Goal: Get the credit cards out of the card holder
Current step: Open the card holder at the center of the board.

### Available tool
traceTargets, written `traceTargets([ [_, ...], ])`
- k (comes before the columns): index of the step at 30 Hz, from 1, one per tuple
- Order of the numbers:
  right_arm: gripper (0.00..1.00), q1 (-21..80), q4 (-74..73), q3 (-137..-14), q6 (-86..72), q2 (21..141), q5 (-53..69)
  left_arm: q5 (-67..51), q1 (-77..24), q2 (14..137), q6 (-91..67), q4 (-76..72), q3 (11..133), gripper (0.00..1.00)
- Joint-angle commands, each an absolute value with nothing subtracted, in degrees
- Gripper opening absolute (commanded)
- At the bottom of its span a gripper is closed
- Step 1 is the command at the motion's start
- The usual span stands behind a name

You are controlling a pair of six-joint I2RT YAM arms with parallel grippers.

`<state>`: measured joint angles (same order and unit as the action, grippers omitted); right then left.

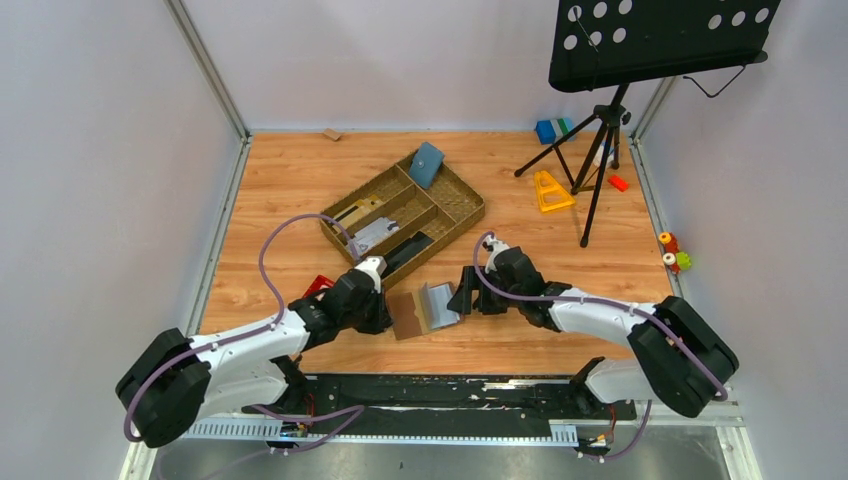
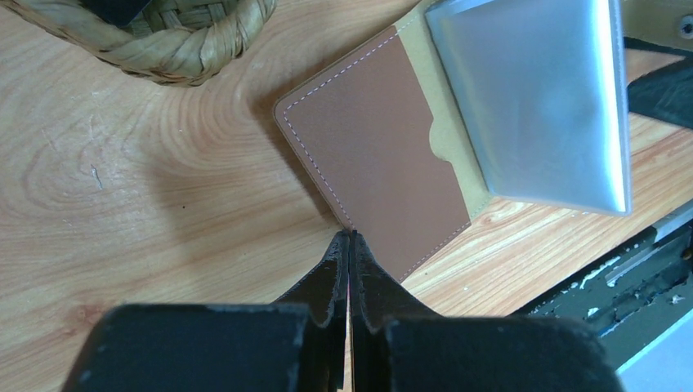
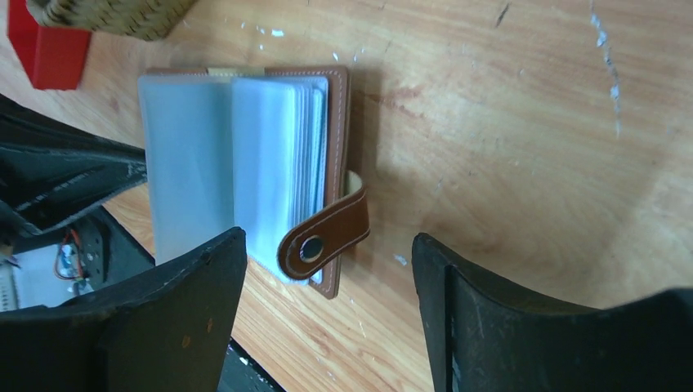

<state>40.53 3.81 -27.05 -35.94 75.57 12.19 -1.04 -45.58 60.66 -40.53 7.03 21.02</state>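
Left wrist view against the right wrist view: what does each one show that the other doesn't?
Only left wrist: the brown notched pocket of the card holder, and the left jaws shut at its edge. Only right wrist: a red object and the right jaws wide open. Both: the open holder's clear sleeves, the woven basket, the wooden table.
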Motion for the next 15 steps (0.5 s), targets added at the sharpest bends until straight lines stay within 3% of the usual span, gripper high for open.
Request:
traceTargets([
  [1, 0.72, 37.8, 9.1, -26.7, -36.7, 79.0, 19.5, -0.9, -45.4, 61.9, -39.7, 6.9, 22.4, 0.0],
  [12, 0.46, 37.5, 19.5, -26.2, -39.9, 86.6, 30.2, -3.1, -45.4, 63.1, -39.5, 5.2, 22.8, 0.0],
  [15, 0.32, 37.6, 21.3, -26.1, -40.6, 86.6, 32.3, -3.6, -45.4, 63.0, -39.9, 4.3, 22.6, 0.0],
])
